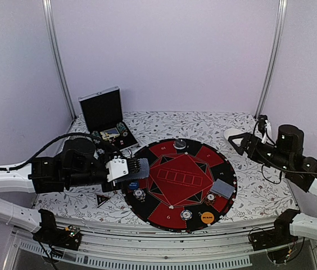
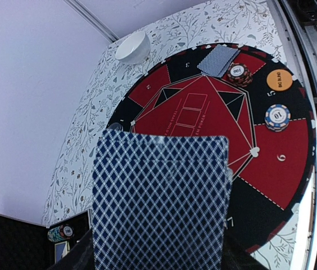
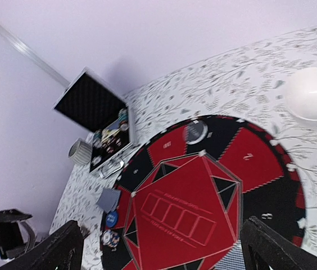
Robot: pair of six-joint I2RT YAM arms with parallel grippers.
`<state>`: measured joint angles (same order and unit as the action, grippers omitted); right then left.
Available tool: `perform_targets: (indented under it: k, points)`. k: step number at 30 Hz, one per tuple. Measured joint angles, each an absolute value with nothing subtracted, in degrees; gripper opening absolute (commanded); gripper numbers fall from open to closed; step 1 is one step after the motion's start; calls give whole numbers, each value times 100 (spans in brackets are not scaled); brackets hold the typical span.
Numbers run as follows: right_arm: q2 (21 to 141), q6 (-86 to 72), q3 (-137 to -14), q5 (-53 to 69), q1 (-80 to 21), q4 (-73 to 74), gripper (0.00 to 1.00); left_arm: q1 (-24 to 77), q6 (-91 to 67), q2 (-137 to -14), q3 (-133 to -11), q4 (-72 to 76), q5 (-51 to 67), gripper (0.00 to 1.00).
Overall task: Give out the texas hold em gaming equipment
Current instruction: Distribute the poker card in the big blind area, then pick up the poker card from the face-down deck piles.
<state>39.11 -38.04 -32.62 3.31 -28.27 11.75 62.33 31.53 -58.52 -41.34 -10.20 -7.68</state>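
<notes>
Your left tool grips the cards over the mat, seemingly ready to deal, while your right tool hangs wide open, empty

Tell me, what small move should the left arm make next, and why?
Probably hold the left gripper still so the right gripper can take some of its held cards. They hang just above the left seat, and both seats already have dealt cards.

Left arm stretches right, left gripper clamped on cards; right arm bends far right, right gripper spread wide.
</notes>
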Motion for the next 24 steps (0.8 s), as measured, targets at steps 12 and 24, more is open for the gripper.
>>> perform_targets:
  k: [12, 24]
  points:
    - [8077, -2652, -5745, 2185, -5238, -163, 79, 6233, 3173, -5852, -4134, -1017, -744, 56]
    - [9651, -2333, -7098, 3009, -5822, -250, 80, 6233, 3173, -5852, -4130, -1015, -727, 56]
